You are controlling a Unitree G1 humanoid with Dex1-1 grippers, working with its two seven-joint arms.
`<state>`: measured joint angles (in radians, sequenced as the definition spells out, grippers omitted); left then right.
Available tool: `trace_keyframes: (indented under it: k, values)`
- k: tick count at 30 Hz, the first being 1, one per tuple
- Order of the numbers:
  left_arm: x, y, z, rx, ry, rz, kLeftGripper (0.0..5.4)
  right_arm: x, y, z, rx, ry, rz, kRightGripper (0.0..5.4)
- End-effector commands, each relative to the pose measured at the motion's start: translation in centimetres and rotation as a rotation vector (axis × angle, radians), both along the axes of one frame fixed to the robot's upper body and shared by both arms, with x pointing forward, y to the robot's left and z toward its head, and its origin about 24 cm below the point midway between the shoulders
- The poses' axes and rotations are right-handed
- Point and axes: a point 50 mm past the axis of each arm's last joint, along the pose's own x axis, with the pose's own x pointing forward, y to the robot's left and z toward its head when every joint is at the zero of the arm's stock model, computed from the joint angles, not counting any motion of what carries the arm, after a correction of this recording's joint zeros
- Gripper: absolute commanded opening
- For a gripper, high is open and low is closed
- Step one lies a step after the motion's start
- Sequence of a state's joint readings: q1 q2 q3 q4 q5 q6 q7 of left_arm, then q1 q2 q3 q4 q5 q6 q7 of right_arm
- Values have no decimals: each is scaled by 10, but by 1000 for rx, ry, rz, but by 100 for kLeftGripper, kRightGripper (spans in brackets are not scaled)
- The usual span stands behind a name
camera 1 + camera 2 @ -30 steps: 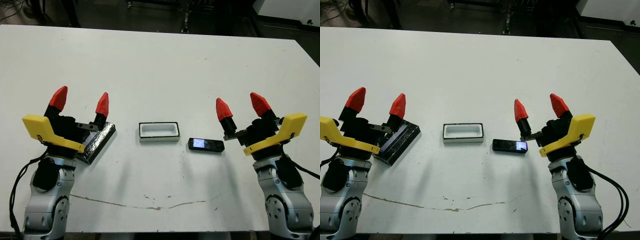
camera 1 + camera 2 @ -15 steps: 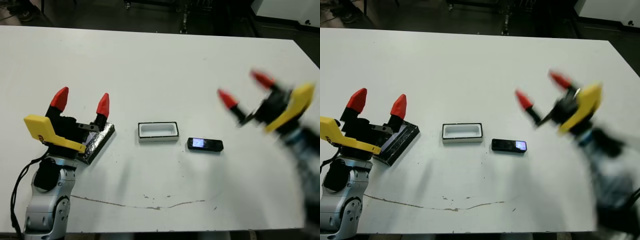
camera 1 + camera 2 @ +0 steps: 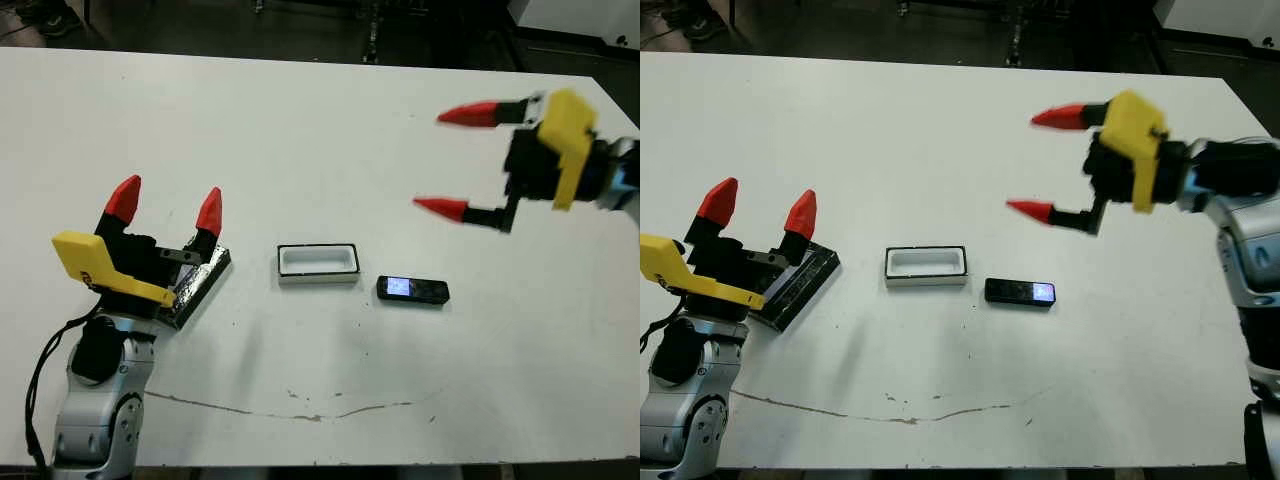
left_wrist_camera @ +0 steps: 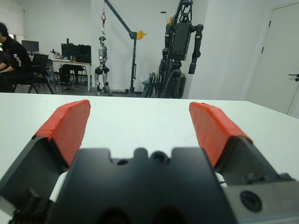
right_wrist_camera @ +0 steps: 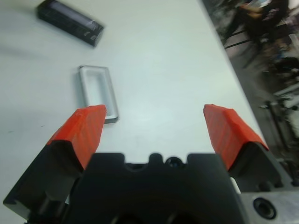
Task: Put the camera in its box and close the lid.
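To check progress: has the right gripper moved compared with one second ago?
Yes. The right gripper, jaws open, has lifted from beside the camera and now hangs further up-table, turned sideways.

Looking along the left gripper (image 4: 139,125), red-tipped fingers (image 4: 67,125) spread wide apart above the black body, nothing held between them. White table (image 4: 140,116) stretching away between and beyond the fingers. Past the table's far edge, a humanoid robot (image 4: 181,49) hung on a stand between the fingers; beyond the one finger, a seated person (image 4: 11,58) at a desk
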<state>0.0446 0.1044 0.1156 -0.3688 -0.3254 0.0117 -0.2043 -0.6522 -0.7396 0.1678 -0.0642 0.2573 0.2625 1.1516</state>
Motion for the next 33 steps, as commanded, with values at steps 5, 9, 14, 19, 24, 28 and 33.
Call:
trace_keyframes:
  k: [5,9,14,19,24,28,33]
  values:
    - [-1,1,-5,-15,24,14,539,3,7,-16,-73,158,53,540]
    - [-1,0,-5,-10,22,18,539,4,7,-25,-96,274,36,540]
    - [0,0,-5,-11,21,18,539,5,9,-37,-93,350,38,540]
    - [0,0,-5,-11,19,23,539,6,8,-49,-106,414,17,540]
    - [0,0,-5,-12,20,22,539,7,7,-64,-124,454,15,540]
    - [0,0,-5,-13,20,21,539,9,5,-72,-146,467,24,540]
    - [-1,-1,-5,-11,22,25,539,9,2,-82,-174,455,29,540]
